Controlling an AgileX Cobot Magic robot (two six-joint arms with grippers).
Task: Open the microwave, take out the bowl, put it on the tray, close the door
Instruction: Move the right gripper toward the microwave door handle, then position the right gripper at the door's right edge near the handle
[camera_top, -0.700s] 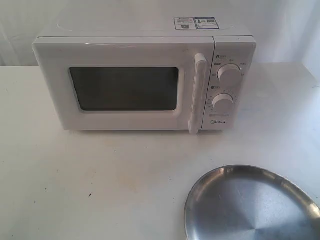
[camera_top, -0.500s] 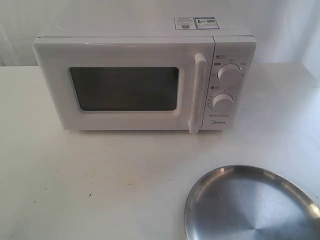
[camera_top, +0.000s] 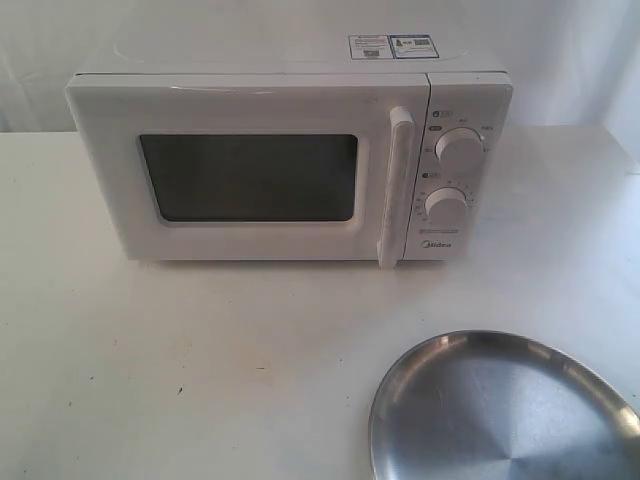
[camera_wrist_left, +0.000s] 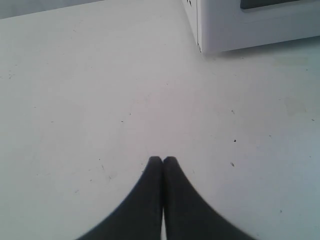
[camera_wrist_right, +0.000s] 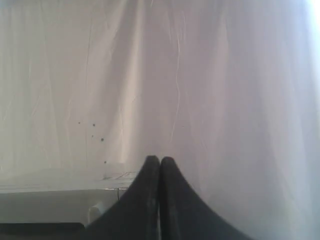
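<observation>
The white microwave (camera_top: 290, 160) stands at the back of the table, its door (camera_top: 245, 175) closed with the bar handle (camera_top: 395, 185) beside two knobs. The steel tray (camera_top: 500, 410) lies at the front right. No bowl shows; it is hidden or out of view. Neither arm appears in the exterior view. My left gripper (camera_wrist_left: 162, 159) is shut with nothing in it, over bare table short of the microwave's lower corner (camera_wrist_left: 200, 45). My right gripper (camera_wrist_right: 160, 159) is shut and empty, with the microwave's top (camera_wrist_right: 60, 197) low in its view.
The white table (camera_top: 200, 350) spreads in front of the microwave and to the tray's left. A white curtain (camera_wrist_right: 200, 75) hangs behind. The tray runs past the exterior view's bottom right corner.
</observation>
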